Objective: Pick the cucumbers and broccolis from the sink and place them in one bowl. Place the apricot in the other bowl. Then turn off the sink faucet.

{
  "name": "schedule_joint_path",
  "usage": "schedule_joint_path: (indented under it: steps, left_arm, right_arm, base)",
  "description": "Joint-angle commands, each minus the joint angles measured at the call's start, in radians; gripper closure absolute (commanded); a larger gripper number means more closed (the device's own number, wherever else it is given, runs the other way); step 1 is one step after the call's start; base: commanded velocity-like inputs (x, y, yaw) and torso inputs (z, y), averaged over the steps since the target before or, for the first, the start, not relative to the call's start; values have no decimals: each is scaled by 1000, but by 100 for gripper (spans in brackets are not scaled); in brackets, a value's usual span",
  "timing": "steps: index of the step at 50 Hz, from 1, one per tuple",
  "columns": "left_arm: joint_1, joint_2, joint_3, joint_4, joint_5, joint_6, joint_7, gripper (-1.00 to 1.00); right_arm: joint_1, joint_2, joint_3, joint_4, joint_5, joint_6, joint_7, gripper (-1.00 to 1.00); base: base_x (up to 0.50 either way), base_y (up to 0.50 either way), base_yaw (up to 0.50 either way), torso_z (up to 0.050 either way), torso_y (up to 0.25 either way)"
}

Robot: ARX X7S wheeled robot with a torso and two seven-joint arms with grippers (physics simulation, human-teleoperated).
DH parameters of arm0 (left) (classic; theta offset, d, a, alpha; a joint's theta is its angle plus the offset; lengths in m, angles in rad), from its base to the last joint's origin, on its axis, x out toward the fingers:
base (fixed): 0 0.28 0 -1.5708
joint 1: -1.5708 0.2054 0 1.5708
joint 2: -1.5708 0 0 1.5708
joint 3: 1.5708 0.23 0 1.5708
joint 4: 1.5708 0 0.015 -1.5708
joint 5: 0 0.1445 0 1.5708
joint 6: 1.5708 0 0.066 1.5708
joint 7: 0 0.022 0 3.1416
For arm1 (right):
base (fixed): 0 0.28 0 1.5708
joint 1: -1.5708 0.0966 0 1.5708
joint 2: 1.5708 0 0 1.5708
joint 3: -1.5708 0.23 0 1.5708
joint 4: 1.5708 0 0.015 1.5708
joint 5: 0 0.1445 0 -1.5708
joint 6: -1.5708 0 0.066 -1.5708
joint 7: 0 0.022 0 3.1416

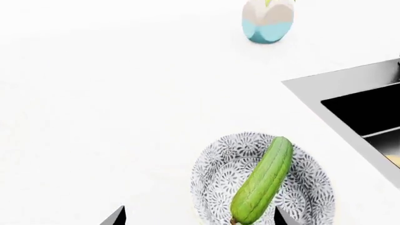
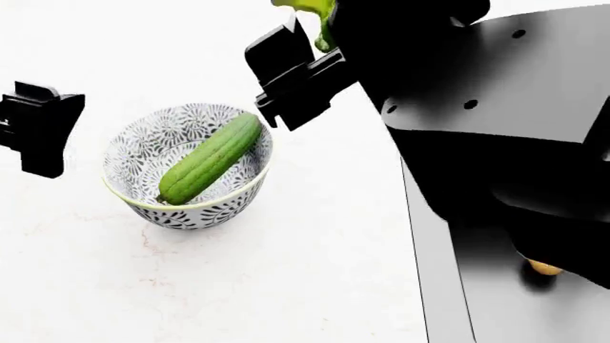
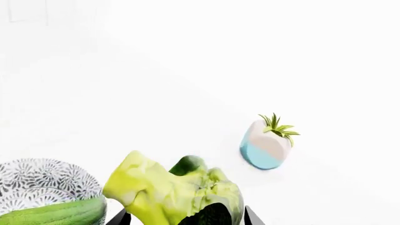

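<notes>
A patterned bowl [image 2: 186, 187] with a grey-and-white floral print stands on the white bench [image 2: 286, 286], and one cucumber [image 2: 210, 158] lies slanted across it, one end up on the rim. In the left wrist view the sink [image 1: 350, 101] shows its steel rim and black basin just beside the bowl, and a small white-and-blue planter [image 1: 267, 21] stands well apart from both on the bare bench. Nothing lies between the bowl and the sink rim. In the head view the robot's own dark right arm covers most of the sink; a small yellow-orange apricot [image 2: 543, 268] peeps out beneath it on the basin floor. The bench is plain glossy white with faint marbling, and the background is washed out white. The right gripper [image 2: 303, 43] is raised above and beyond the bowl, clamped on a broccoli [image 3: 175, 192], whose yellow-green stalk and bumpy head fill the near part of the right wrist view. The left gripper [image 2: 38, 125] hangs to the left of the bowl, apart from it, with its black fingertips [image 1: 115, 216] spread wide and holding nothing.
</notes>
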Motion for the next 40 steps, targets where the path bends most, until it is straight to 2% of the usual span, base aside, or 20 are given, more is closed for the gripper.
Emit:
schedule_joint_path:
  steps: [1, 15, 40]
  left_arm:
    - [33, -199, -137, 216, -170, 42, -117, -100]
    - [-7, -203, -134, 215, -222, 34, -148, -100]
    - [-3, -203, -119, 213, -206, 21, -138, -100]
  right_arm:
    - [9, -153, -68, 136, -74, 15, -158, 100]
    - [53, -250, -139, 227, -96, 29, -232, 100]
    - [90, -324, -100, 370, -6, 42, -296, 100]
  base:
    - [0, 0, 0, 0, 0]
    - [0, 0, 0, 0, 0]
    - [0, 0, 0, 0, 0]
